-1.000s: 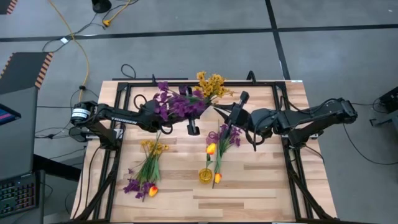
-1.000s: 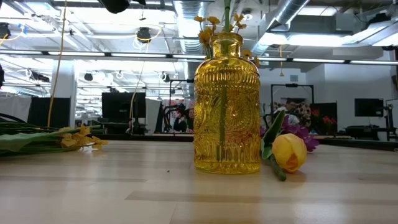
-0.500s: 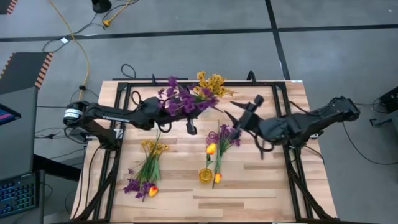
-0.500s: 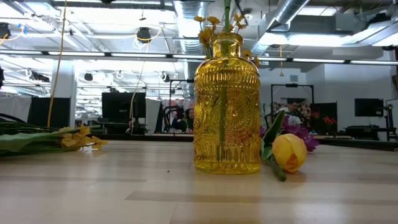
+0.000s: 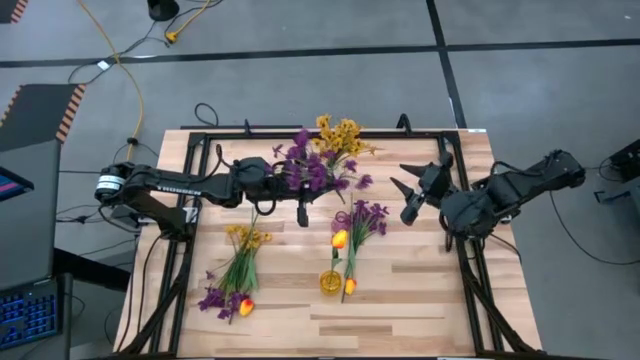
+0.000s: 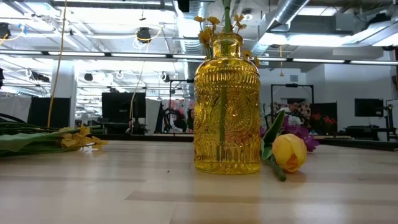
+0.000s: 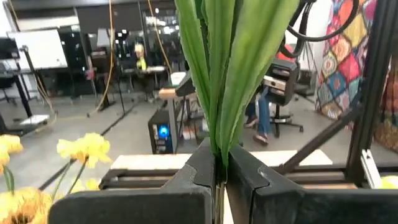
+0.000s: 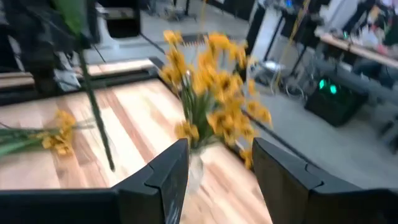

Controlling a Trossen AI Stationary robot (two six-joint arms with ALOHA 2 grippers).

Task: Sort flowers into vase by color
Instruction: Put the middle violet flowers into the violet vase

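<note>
A: Flowers: how many are sorted?

B: Some. A bunch of small yellow blooms already stands in a vase near the far edge of the surface. The left gripper, fingers clamped on green stems, holds a purple bunch in the air just beside that yellow bunch. An amber glass vase near the front edge holds only a stem or two.

A: What is left?

B: Two piles lie loose on the surface: a mixed pile toward the front left corner, and purple flowers with tulips beside the amber vase. The right gripper hovers near the far right corner, fingers apart and empty.

A: Any writing?

B: Pale lettering on the left arm, too small to read.
</note>
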